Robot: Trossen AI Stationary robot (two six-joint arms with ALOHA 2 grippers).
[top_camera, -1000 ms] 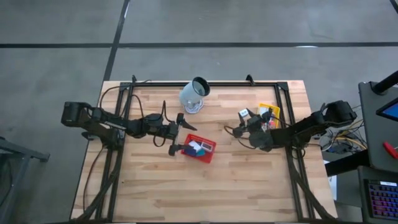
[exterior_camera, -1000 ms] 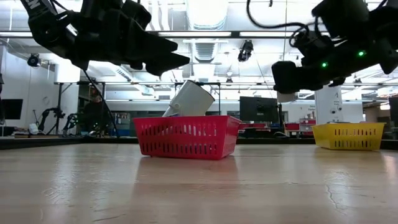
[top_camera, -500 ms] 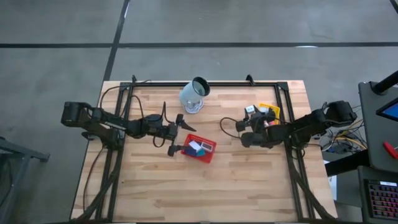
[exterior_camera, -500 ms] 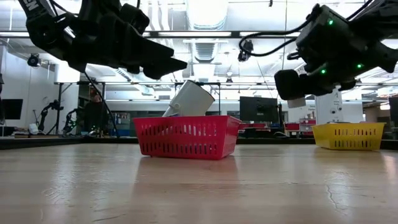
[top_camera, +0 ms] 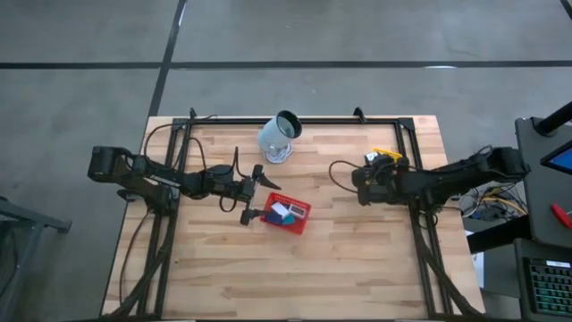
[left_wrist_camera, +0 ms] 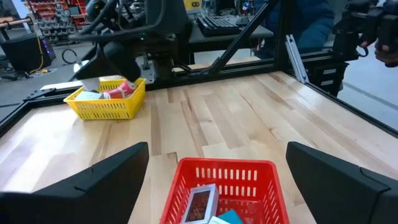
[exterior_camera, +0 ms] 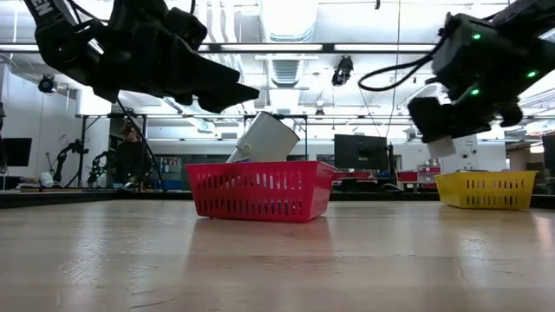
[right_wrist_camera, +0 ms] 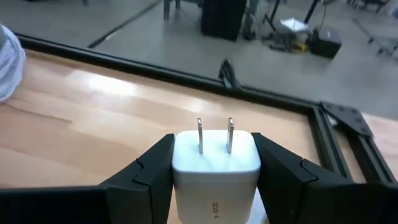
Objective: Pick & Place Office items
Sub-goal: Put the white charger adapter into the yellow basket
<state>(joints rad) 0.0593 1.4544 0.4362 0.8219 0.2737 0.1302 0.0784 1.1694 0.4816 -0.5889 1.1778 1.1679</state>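
A white plug (right_wrist_camera: 215,163) with 2 prongs is clamped between the fingers of the right hand (top_camera: 368,170), held above the yellow tray (exterior_camera: 485,188) at 3 o'clock on the worktop (top_camera: 357,259). The left hand (top_camera: 259,195) is spread wide over the red tray (top_camera: 288,213), touching nothing.
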